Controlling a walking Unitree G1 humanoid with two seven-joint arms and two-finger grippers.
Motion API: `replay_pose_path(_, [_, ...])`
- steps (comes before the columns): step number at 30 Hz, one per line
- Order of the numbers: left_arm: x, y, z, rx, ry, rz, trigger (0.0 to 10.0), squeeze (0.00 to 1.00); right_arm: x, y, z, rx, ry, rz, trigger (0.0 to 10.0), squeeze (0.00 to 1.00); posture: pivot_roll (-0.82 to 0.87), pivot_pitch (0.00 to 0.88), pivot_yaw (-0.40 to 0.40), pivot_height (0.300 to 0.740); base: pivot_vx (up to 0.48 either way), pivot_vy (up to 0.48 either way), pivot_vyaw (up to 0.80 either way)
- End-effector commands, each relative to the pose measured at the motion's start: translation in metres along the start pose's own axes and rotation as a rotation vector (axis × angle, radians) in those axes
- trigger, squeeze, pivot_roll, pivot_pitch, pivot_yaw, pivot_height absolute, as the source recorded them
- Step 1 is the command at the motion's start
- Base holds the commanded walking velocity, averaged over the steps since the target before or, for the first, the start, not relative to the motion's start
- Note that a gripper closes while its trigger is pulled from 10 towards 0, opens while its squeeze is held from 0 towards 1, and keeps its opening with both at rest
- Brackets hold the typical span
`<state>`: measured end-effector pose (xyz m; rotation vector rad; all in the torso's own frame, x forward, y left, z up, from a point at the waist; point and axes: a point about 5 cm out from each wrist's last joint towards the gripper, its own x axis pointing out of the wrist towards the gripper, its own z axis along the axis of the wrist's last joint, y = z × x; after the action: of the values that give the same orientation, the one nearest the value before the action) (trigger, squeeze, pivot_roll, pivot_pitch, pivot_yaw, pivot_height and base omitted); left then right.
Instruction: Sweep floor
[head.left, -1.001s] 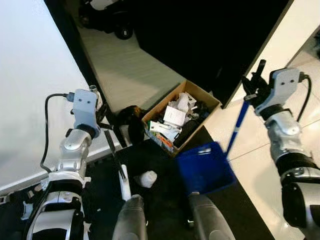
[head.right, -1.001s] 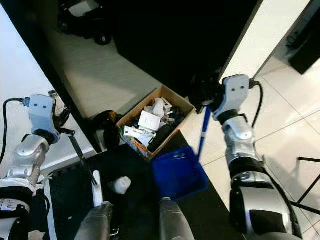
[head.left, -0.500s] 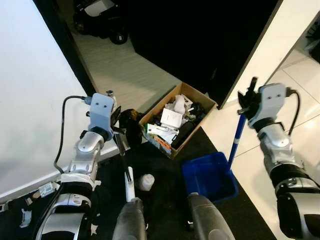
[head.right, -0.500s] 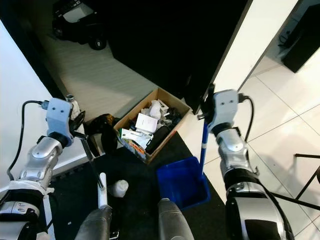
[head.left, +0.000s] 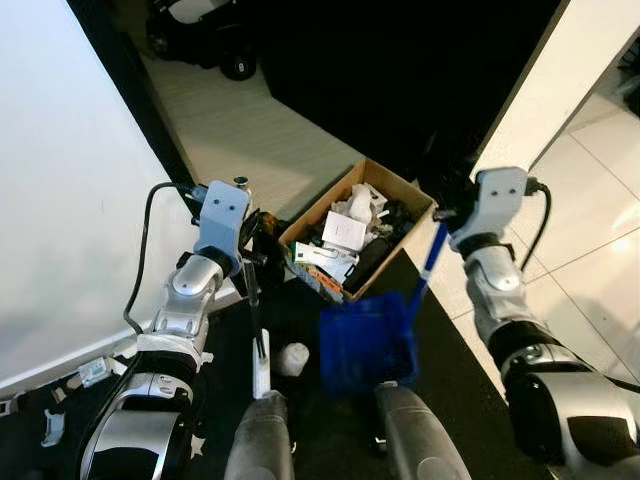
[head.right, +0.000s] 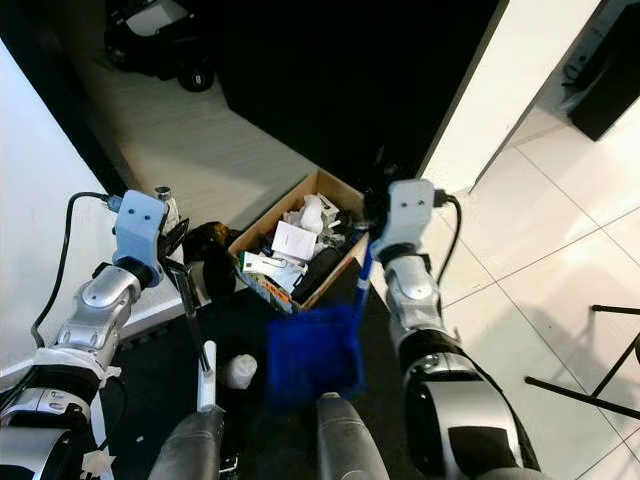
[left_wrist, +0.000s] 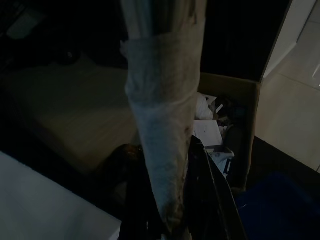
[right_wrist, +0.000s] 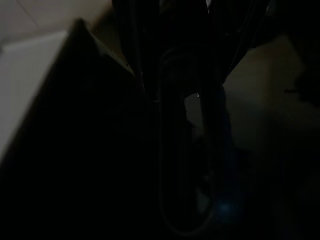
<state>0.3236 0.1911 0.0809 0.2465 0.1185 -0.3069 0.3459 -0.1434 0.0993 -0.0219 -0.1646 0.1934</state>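
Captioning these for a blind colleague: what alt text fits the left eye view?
The right gripper holds a blue dustpan by its long handle beside a cardboard box of rubbish, while the left gripper holds a brush near a white scrap.

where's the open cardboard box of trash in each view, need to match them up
Left eye view: open brown cardboard box of trash, centre, above the blue plastic dustpan.
Right eye view: centre-left, again above the dustpan.
Left wrist view: beyond the pale wrapped broom handle, box wall at.
Right wrist view: too dark to tell.
Shared landmark: the dustpan.
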Motion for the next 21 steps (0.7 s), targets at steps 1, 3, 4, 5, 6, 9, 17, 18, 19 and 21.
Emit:
replay_pose_path(1, [0.006, -0.005, 0.005, 0.016, -0.019, -0.011, 10.0, 0.00, 0.000, 0.016, 0.002, -0.071, -0.035, 0.103, 10.0, 0.00, 0.07, 0.155, -0.036, 0.740, 0.000, 0.000, 0.00])
replay_pose_path(3, [0.007, -0.007, 0.005, 0.016, -0.020, -0.011, 10.0, 0.00, -0.002, 0.023, 0.000, -0.099, -0.032, 0.138, 10.0, 0.00, 0.07, 0.155, -0.037, 0.740, 0.000, 0.000, 0.00])
replay_pose_path(4, [0.007, -0.008, 0.004, 0.016, -0.018, -0.011, 10.0, 0.00, -0.004, 0.028, -0.002, -0.124, -0.030, 0.166, 10.0, 0.00, 0.07, 0.156, -0.037, 0.740, 0.000, 0.000, 0.00])
replay_pose_path(5, [0.008, -0.009, 0.004, 0.020, -0.018, -0.011, 10.0, 0.00, -0.006, 0.032, -0.005, -0.146, -0.027, 0.187, 10.0, 0.00, 0.07, 0.158, -0.037, 0.740, 0.000, 0.000, 0.00])
replay_pose_path(6, [0.008, -0.009, 0.004, 0.020, -0.018, -0.011, 10.0, 0.00, -0.006, 0.032, -0.005, -0.146, -0.027, 0.187, 10.0, 0.00, 0.07, 0.158, -0.037, 0.740, 0.000, 0.000, 0.00])
replay_pose_path(9, [0.009, -0.010, 0.004, 0.023, -0.019, -0.010, 10.0, 0.00, -0.009, 0.037, -0.007, -0.174, -0.024, 0.209, 10.0, 0.00, 0.07, 0.163, -0.035, 0.740, 0.000, 0.000, 0.00])
replay_pose_path(17, [0.012, -0.012, 0.007, 0.024, -0.026, -0.009, 10.0, 0.00, -0.013, 0.041, -0.014, -0.267, -0.004, 0.175, 10.0, 0.00, 0.08, 0.181, -0.027, 0.740, 0.000, 0.000, 0.00])
replay_pose_path(18, [0.013, -0.013, 0.007, 0.022, -0.028, -0.009, 10.0, 0.00, -0.013, 0.042, -0.015, -0.271, 0.000, 0.161, 10.0, 0.00, 0.08, 0.183, -0.025, 0.740, 0.000, 0.000, 0.00])
replay_pose_path(19, [0.013, -0.014, 0.007, 0.020, -0.029, -0.009, 10.0, 0.00, -0.013, 0.042, -0.015, -0.274, 0.002, 0.152, 10.0, 0.00, 0.08, 0.184, -0.025, 0.740, 0.000, 0.000, 0.00])
replay_pose_path(21, [0.015, -0.018, 0.008, 0.017, -0.030, -0.012, 10.0, 0.00, -0.014, 0.044, -0.017, -0.289, 0.008, 0.143, 10.0, 0.00, 0.08, 0.186, -0.025, 0.740, 0.000, 0.000, 0.00])
